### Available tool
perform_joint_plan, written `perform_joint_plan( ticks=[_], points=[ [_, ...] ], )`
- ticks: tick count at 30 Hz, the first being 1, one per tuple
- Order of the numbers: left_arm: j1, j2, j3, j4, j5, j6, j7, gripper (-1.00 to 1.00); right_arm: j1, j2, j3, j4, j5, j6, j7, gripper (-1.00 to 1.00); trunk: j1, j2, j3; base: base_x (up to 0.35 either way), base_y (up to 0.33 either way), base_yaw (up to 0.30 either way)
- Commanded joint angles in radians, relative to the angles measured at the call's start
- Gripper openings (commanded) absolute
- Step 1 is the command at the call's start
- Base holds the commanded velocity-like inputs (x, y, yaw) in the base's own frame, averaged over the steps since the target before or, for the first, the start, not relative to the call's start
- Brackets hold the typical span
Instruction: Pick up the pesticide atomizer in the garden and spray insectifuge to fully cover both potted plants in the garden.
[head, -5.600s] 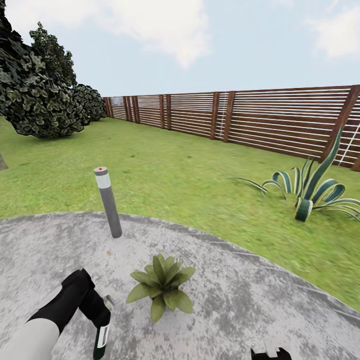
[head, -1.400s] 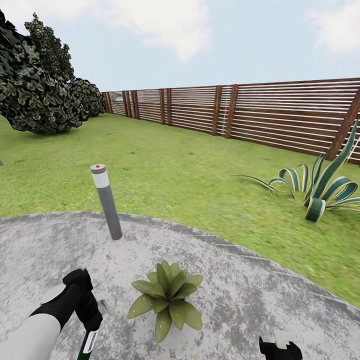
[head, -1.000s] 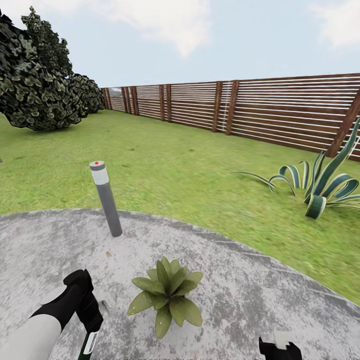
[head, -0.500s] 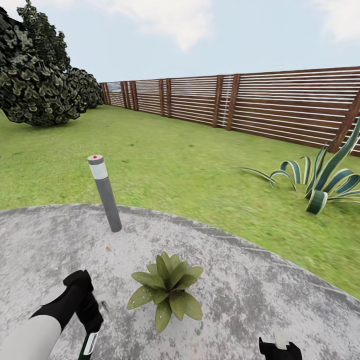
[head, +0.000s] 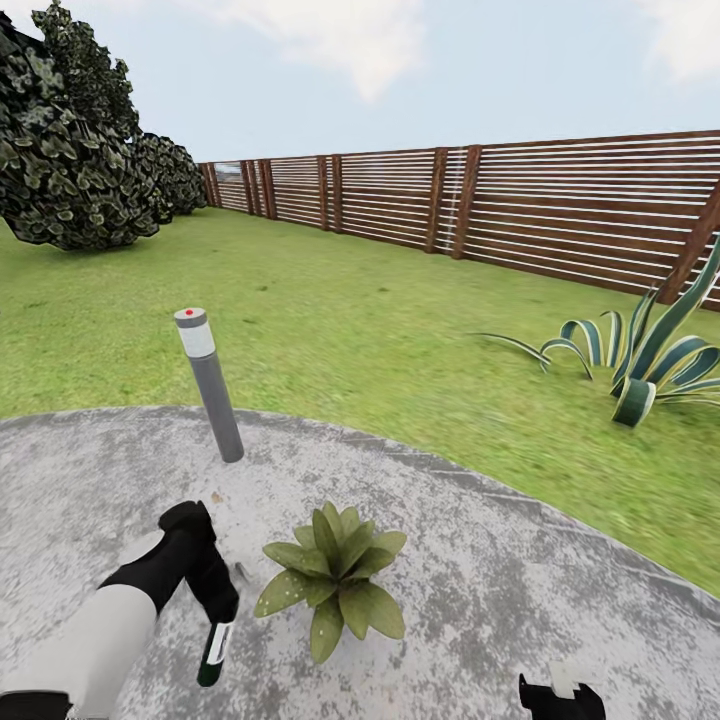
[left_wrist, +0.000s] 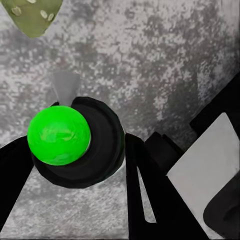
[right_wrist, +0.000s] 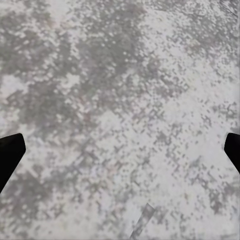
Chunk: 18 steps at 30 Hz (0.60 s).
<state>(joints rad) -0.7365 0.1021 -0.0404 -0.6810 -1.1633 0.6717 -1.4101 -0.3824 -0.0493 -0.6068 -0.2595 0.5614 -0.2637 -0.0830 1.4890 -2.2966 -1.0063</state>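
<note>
— Now that the left arm has swung up and in toward the plant, where does the pesticide atomizer sit?

— Hanging upright from the left gripper, just beside the potted plant on the stone patio. Half a second ago the arm was lower and further out, with the bottle half cut off at the frame's edge; now the whole bottle shows.

— Is the grasp firm?

— In the left wrist view the gripper has a dark finger on each side of the atomizer, clenched on it, with a speckled leaf of the plant close ahead. I'd judge the hold sound.

— And the right side?

— The right gripper hangs low over bare patio, its fingers spread wide and holding nothing.

— So what does the shift mean?

— Probably that the bottle is being brought to bear on this plant. The leaves look speckled, though I can't tell whether that is spray. The bollard lamp stands well behind.
</note>
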Motion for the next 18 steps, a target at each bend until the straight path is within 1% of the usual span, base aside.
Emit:
perform_joint_plan(
  ticks=[1,2,4,5,6,9,14,18],
  points=[
    [-0.003,0.003,-0.009,-0.001,-0.021,0.010,-0.028,-1.00,-0.001,0.000,-0.007,0.002,0.011,-0.005,-0.003,1.00,0.000,0.000,-0.001,0.000,0.000,0.000],
    [-0.004,0.005,-0.012,-0.001,-0.043,0.010,-0.043,-1.00,-0.001,0.000,-0.007,0.002,0.011,-0.005,-0.003,1.00,0.000,0.000,-0.001,0.000,0.000,0.000],
    [-0.003,0.008,-0.014,0.000,-0.117,0.007,-0.065,-1.00,-0.001,0.000,-0.007,0.002,0.011,-0.004,-0.003,1.00,0.000,0.000,-0.001,0.000,0.000,0.000],
    [-0.002,0.010,-0.013,0.000,-0.140,0.005,-0.069,-1.00,-0.001,0.000,-0.007,0.002,0.011,-0.003,-0.003,1.00,0.000,0.000,-0.001,0.000,0.000,0.000],
    [0.000,0.015,-0.012,0.001,-0.148,0.003,-0.071,-1.00,-0.001,0.000,-0.007,0.002,0.011,-0.003,-0.003,1.00,0.000,0.000,-0.001,0.000,0.000,0.000],
    [0.009,0.039,-0.010,0.001,-0.160,0.002,-0.073,-1.00,-0.001,0.000,-0.007,0.002,0.011,-0.003,-0.003,1.00,0.000,0.000,-0.001,0.010,0.006,0.000],
    [0.011,0.035,-0.005,0.001,-0.161,0.006,-0.073,-1.00,-0.001,0.000,-0.007,0.002,0.011,-0.002,-0.004,1.00,0.000,0.000,-0.001,0.167,0.145,0.000],
    [0.006,0.031,-0.012,0.001,-0.160,0.011,-0.074,-1.00,-0.001,0.000,-0.007,0.002,0.010,-0.002,-0.004,1.00,0.000,0.000,-0.001,0.034,0.029,0.000]
  ],
)
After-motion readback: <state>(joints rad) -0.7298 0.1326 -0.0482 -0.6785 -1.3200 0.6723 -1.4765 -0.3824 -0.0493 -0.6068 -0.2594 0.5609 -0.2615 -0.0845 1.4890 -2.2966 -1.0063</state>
